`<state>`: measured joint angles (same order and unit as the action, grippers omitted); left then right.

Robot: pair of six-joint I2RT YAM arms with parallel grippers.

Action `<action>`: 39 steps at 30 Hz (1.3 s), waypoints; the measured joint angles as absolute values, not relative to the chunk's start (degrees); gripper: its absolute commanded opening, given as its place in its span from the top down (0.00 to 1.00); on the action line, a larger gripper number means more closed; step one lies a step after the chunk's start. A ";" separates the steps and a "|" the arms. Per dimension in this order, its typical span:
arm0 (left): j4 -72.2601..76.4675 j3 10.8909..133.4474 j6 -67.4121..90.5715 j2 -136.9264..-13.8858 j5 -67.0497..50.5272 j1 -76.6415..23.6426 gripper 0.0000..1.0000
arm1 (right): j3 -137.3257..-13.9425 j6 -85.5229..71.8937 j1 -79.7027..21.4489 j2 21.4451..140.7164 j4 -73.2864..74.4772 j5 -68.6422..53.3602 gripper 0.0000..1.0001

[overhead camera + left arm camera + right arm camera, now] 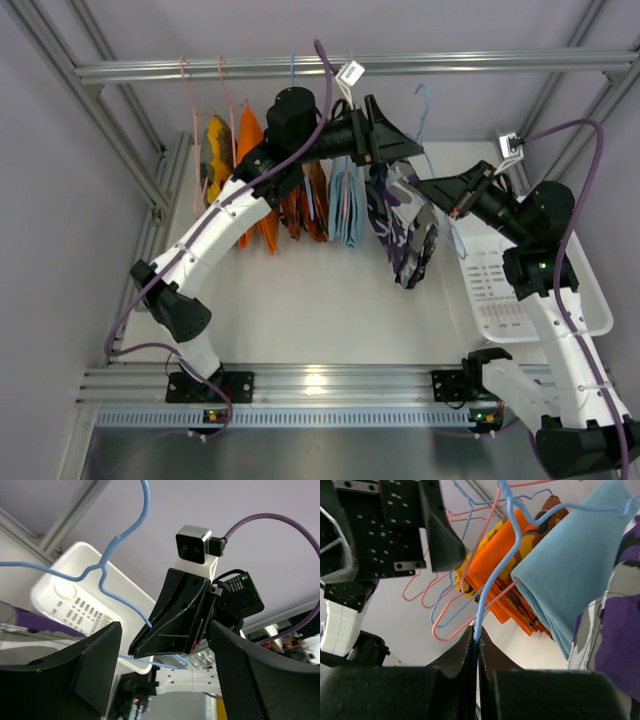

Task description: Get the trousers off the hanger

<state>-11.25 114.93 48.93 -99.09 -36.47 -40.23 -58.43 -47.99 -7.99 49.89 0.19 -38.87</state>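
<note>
Trousers [405, 228] hung in a bunched fold above the far right part of the surface [300, 310], between the row of other garments and the white basket [592, 300] that sat along the right edge. From the overhead camera I saw their purple, white and grey print drooping directly under the left gripper [398, 140] and just beside the right gripper [447, 205], which reached in from the basket side.

The right gripper was clenched on the thin wire of the light-blue hanger [119, 538]. Its wrist camera showed the two fingers pressed together with the wire rising out from between them, and the trousers filled the right edge of that view, close to the grip.

The left gripper stood released. Its wrist camera showed both fingers [95, 665] spread wide with nothing pinched between them, and through the gap I looked straight at the right gripper holding the wire. A patch of purple cloth showed low at the left of that view, outside the fingers.

I could not tell how the trousers lay over the hanger's frame.

Left of the trousers hung a plain light-blue garment [347, 205], then orange patterned ones [255, 175] and pink hangers [190, 100] under the rail [480, 64].
</note>
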 measured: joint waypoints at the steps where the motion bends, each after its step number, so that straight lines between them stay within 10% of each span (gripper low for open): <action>1: -10.28 114.26 50.48 -99.72 -36.10 -41.04 0.25 | -58.43 -47.70 -8.19 49.89 0.03 -38.70 1.00; 22: -6.70 112.86 61.98 -103.88 -27.81 -46.81 0.36 | -55.99 -46.00 -10.28 44.49 -0.03 -36.91 1.00; 32: -6.17 114.52 63.35 -107.04 -26.65 -48.05 0.71 | -54.72 -45.43 -12.36 43.62 -0.14 -32.97 0.97; 36: -6.17 114.98 65.06 -107.42 -26.70 -48.07 0.95 | -53.56 -44.97 -13.13 43.40 -0.56 -32.58 0.78; 39: -6.50 114.98 65.43 -107.57 -28.88 -48.62 1.00 | -53.54 -44.05 -13.93 43.18 -1.23 -33.06 0.27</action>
<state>-6.50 114.98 65.43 -107.57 -28.88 -48.62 -53.54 -44.05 -13.93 43.18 -1.23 -33.06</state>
